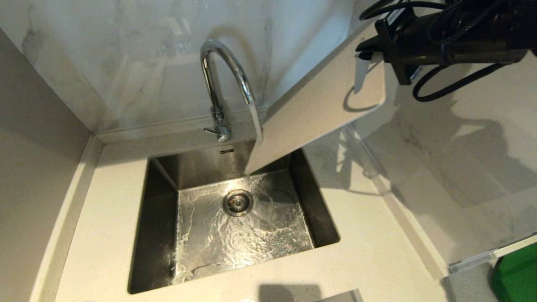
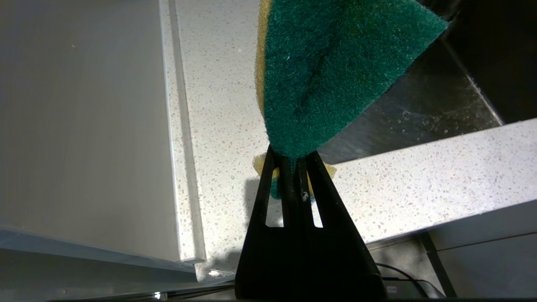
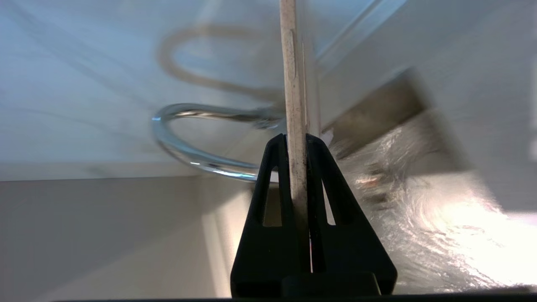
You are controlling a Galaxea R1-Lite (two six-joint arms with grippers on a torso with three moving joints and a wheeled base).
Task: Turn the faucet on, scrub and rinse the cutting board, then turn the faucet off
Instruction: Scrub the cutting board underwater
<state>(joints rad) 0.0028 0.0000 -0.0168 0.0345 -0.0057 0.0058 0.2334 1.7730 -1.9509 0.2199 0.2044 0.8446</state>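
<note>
The chrome faucet (image 1: 222, 84) stands behind the sink and water runs from its spout. The cream cutting board (image 1: 323, 105) hangs tilted over the sink's back right corner, its lower end under the stream. My right gripper (image 1: 364, 48) is shut on the board's upper end. In the right wrist view the gripper (image 3: 295, 140) pinches the board (image 3: 290, 63) edge-on, with the faucet (image 3: 184, 147) arching beside it. My left gripper (image 2: 291, 157) is shut on a green-and-yellow sponge (image 2: 331, 71) over the counter by the sink's front corner; it is outside the head view.
The steel sink (image 1: 159, 209) has water swirling over its floor around the drain (image 1: 238, 202). Speckled white countertop (image 1: 105, 188) surrounds it, with marble walls behind and to the right. A green object (image 1: 516, 272) sits low at the far right.
</note>
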